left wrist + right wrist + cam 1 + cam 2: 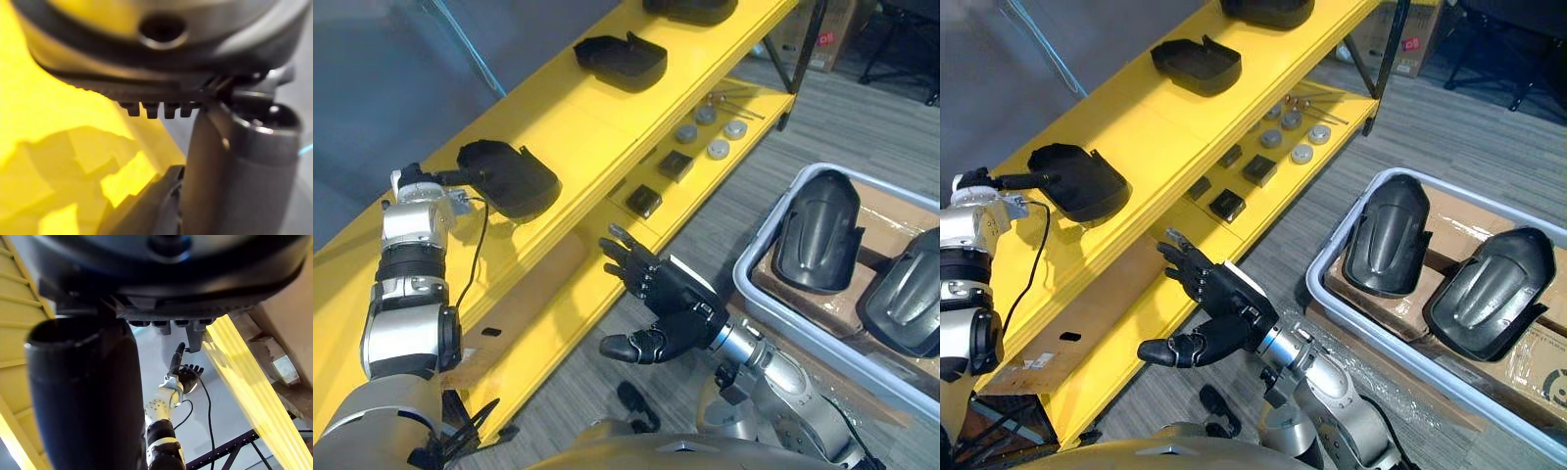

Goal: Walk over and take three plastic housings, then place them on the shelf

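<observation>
**Left robot hand** [411, 182]: up at the near end of the top tier of the yellow shelf [558, 122]. The fingers are relaxed rather than clenched, and one dark digit is stretched straight ahead. It clasps nothing.

**First housing** [514, 178]: black plastic, lying flat on the top tier directly ahead of the left robot hand. The outstretched digit reaches its near edge. Whether the two actually touch cannot be told.

**Second housing** [625, 61]: on the same tier, well beyond the first and far from both robot hands.

**Third housing** [690, 10]: on the same tier, farthest from the left robot hand and partly cut off by the frame edge.

**Right robot hand** [674, 299]: in front of the shelf, about as high as the left robot hand, palm turned upward. The fingers are straight and spread with the thumb out to the side, and the hand is empty. It is well apart from every housing. The first housing sits to its left.

**Grey bin** [744, 279]: on the floor just to the right of the right robot hand, lined with cardboard [891, 211].

**Bin housings** [818, 230] [906, 294]: two black pieces lying side by side in the bin, clear of the right robot hand.

**Black blocks** [644, 201] and **grey discs** [718, 149]: on the lower tier. The blocks lie below and past the right robot hand's fingertips, and the discs lie farther along.
</observation>
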{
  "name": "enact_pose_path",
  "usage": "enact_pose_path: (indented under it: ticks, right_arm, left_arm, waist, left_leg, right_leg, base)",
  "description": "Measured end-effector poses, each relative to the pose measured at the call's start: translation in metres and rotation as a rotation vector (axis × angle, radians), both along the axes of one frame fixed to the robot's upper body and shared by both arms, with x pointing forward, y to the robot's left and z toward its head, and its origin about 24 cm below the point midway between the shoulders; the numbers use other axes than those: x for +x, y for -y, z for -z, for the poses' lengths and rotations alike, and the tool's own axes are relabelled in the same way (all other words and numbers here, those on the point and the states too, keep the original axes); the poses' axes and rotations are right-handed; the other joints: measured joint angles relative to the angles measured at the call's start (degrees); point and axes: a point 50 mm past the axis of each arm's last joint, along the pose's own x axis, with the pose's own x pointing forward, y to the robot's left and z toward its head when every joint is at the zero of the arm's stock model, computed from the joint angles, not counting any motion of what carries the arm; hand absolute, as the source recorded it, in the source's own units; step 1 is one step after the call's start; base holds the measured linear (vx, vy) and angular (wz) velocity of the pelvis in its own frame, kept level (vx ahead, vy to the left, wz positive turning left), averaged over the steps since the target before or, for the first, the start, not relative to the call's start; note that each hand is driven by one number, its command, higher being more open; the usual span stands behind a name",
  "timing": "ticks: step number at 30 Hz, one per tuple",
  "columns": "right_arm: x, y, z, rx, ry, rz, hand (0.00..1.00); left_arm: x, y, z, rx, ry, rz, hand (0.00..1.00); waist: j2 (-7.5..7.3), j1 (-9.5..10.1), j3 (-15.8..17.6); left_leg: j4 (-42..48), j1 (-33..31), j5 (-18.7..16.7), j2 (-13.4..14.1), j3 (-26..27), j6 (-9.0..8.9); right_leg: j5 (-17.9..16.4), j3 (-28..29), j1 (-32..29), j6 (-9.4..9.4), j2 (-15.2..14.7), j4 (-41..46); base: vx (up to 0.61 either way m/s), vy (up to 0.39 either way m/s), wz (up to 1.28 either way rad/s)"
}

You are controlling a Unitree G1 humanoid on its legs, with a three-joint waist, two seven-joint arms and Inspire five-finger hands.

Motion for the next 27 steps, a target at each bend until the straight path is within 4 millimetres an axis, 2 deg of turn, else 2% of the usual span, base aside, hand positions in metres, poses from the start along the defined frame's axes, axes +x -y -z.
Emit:
enact_pose_path:
  ticks: [3,6,9,11,12,13,15,16,17,18,19,20,22,23,25,27]
  right_arm:
    - [0.001,0.006,0.002,-0.024,-0.004,0.059,1.00]
    - [0.003,0.012,0.001,-0.049,0.024,0.123,1.00]
    - [0.010,0.020,-0.001,-0.070,0.082,0.210,1.00]
    - [0.016,0.030,-0.002,-0.094,0.132,0.308,1.00]
    - [0.018,0.033,-0.002,-0.098,0.143,0.334,1.00]
    - [0.022,0.038,-0.004,-0.091,0.157,0.387,1.00]
    - [0.030,0.049,-0.007,-0.083,0.182,0.481,1.00]
    - [0.036,0.056,-0.009,-0.075,0.188,0.545,1.00]
    - [0.039,0.059,-0.010,-0.069,0.192,0.576,1.00]
    - [0.043,0.064,-0.011,-0.060,0.188,0.633,1.00]
    - [0.045,0.069,-0.011,-0.047,0.180,0.691,1.00]
    - [0.046,0.071,-0.011,-0.039,0.177,0.718,1.00]
    - [0.047,0.076,-0.011,-0.016,0.156,0.798,1.00]
    - [0.047,0.077,-0.011,-0.013,0.151,0.811,1.00]
    - [0.048,0.080,-0.009,0.003,0.112,0.843,1.00]
    - [0.049,0.081,-0.004,-0.009,0.057,0.852,1.00]
  left_arm:
    - [-0.006,0.001,0.020,-0.173,0.037,-0.009,1.00]
    - [-0.014,-0.004,0.034,-0.225,0.119,-0.050,1.00]
    - [-0.012,-0.007,0.018,-0.187,0.305,-0.080,1.00]
    - [-0.018,-0.003,-0.011,-0.129,0.566,-0.038,1.00]
    - [-0.022,0.000,-0.018,-0.107,0.632,-0.013,1.00]
    - [-0.032,0.009,-0.030,-0.063,0.762,0.039,1.00]
    - [-0.054,0.032,-0.035,-0.054,0.933,0.111,1.00]
    - [-0.069,0.047,-0.030,-0.065,0.998,0.134,1.00]
    - [-0.078,0.054,-0.025,-0.077,1.024,0.135,1.00]
    - [-0.095,0.065,-0.012,-0.121,1.049,0.126,1.00]
    - [-0.113,0.073,0.003,-0.144,1.039,0.107,1.00]
    - [-0.122,0.076,0.010,-0.161,1.032,0.092,1.00]
    - [-0.153,0.083,0.032,-0.185,0.970,0.047,1.00]
    - [-0.159,0.084,0.036,-0.178,0.950,0.045,1.00]
    - [-0.180,0.092,0.040,-0.158,0.908,0.075,1.00]
    - [-0.181,0.102,0.038,-0.151,0.891,0.155,1.00]
  waist:
    - [0.05,-0.12,-0.6]
    - [-0.08,-0.19,-1.1]
    - [-0.98,0.08,-1.7]
    - [-2.53,0.52,-2.8]
    - [-3.02,0.69,-3.2]
    - [-3.89,1.33,-3.8]
    - [-4.63,2.61,-5.1]
    - [-4.89,3.74,-5.9]
    - [-4.99,4.27,-6.0]
    - [-5.12,5.57,-6.5]
    - [-5.12,6.90,-7.2]
    - [-5.17,7.50,-7.3]
    - [-5.63,10.24,-7.4]
    - [-5.86,10.65,-7.5]
    - [-7.32,12.34,-7.4]
    - [-8.61,13.17,-7.8]
  left_leg:
    - [0.0,0.6,0.0,0.3,-0.7,-0.05]
    - [0.0,0.7,0.0,0.6,-1.5,-0.04]
    - [0.0,0.6,0.2,0.6,-3.4,0.01]
    - [0.0,0.6,0.7,0.6,-5.0,0.51]
    - [0.0,0.6,0.8,0.6,-5.3,0.52]
    - [0.1,0.7,0.9,0.6,-5.9,0.55]
    - [0.2,0.7,0.9,0.5,-7.3,0.57]
    - [0.2,0.9,0.9,0.4,-8.3,0.56]
    - [0.2,1.4,1.0,0.4,-9.0,0.53]
    - [0.2,1.9,1.0,0.3,-10.1,0.45]
    - [0.0,1.8,1.1,0.3,-11.3,0.26]
    - [0.0,1.8,1.1,0.3,-11.9,0.15]
    - [-0.1,1.8,1.3,0.5,-14.1,-0.69]
    - [-0.1,1.7,1.4,0.5,-14.7,-0.88]
    - [-0.1,1.4,1.8,0.4,-16.4,-1.39]
    - [-0.1,0.6,2.1,0.4,-17.2,-1.12]
  right_leg:
    - [0.7,-1.1,1.9,0.11,0.2,-2.0]
    - [1.8,-1.9,3.6,-0.17,0.6,-4.6]
    - [2.8,-3.6,5.6,-0.28,0.6,-7.1]
    - [3.2,-5.3,7.3,-0.17,0.6,-8.5]
    - [3.2,-5.7,7.6,-0.18,0.6,-8.7]
    - [3.3,-6.4,8.4,-0.20,0.6,-9.4]
    - [3.5,-7.8,9.5,-0.25,0.6,-9.9]
    - [3.5,-8.9,10.6,-0.26,0.6,-10.5]
    - [3.4,-9.6,11.5,-0.29,0.6,-10.7]
    - [3.3,-11.0,12.9,-0.43,0.7,-11.5]
    - [2.9,-12.3,13.7,-0.82,0.8,-11.6]
    - [2.6,-12.9,14.0,-0.92,0.9,-11.5]
    - [1.5,-15.2,15.1,-1.29,1.2,-11.3]
    - [1.4,-15.7,15.4,-1.25,1.2,-11.3]
    - [1.2,-17.4,16.1,-1.41,1.3,-11.2]
    - [1.2,-18.6,16.2,-1.44,1.3,-11.3]
  base:
    - [0.02,-0.012,0.08]
    - [0.01,-0.007,0.11]
    - [0.00,0.005,0.22]
    - [0.02,0.002,0.27]
    - [0.04,0.000,0.26]
    - [0.04,0.002,0.25]
    - [0.05,0.000,0.35]
    - [0.04,-0.003,0.37]
    - [0.03,-0.001,0.44]
    - [0.00,0.001,0.47]
    - [-0.01,0.001,0.47]
    - [-0.03,-0.001,0.49]
    - [-0.05,-0.005,0.43]
    - [-0.04,-0.007,0.41]
    - [-0.05,0.005,0.40]
    - [-0.06,0.025,0.35]
